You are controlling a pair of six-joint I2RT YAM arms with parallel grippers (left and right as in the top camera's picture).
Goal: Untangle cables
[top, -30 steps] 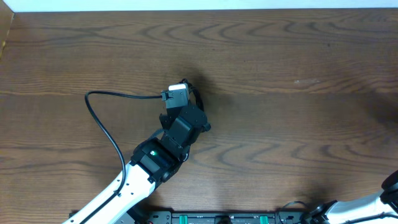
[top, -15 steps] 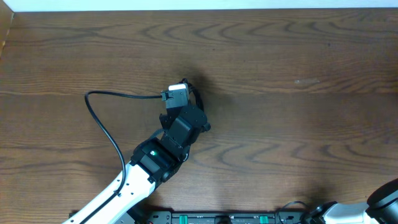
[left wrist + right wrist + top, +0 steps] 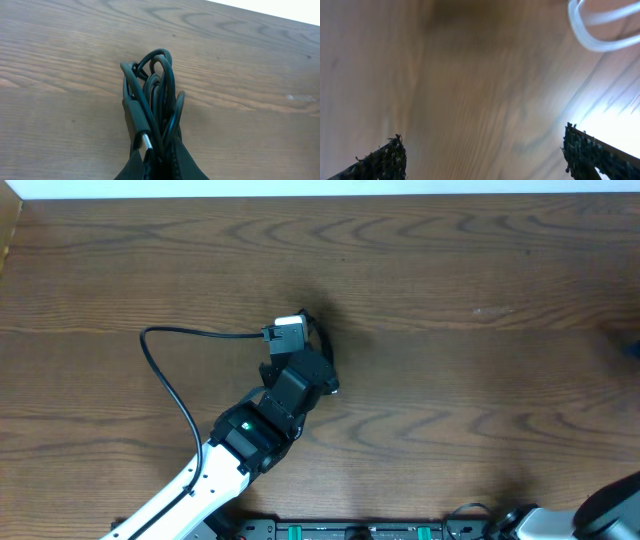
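Where the left arm [image 3: 230,450] reaches in from the near left edge, its own thicker lead [image 3: 160,375] swings out in a wide loop over the tabletop [image 3: 450,280], left of the wrist. The left pincer [image 3: 155,162] is clamped together on the black cables [image 3: 152,95], a tight bunch of loops that sticks out beyond the fingertips, a little left of the tabletop's middle. A plug [image 3: 142,135] with a metal tip lies along the bunch, right at the pincer. From overhead only a sliver of the bunch shows, at the far side of the wrist camera [image 3: 290,333]. The bunch is held up clear of the wood. At the near right corner only part of the right arm [image 3: 610,510] is in view. The right pincer [image 3: 482,137] hangs over blurred wood with its fingers spread wide apart and nothing between them. A loop of white cable [image 3: 592,35] shows beyond its right finger, apart from it.
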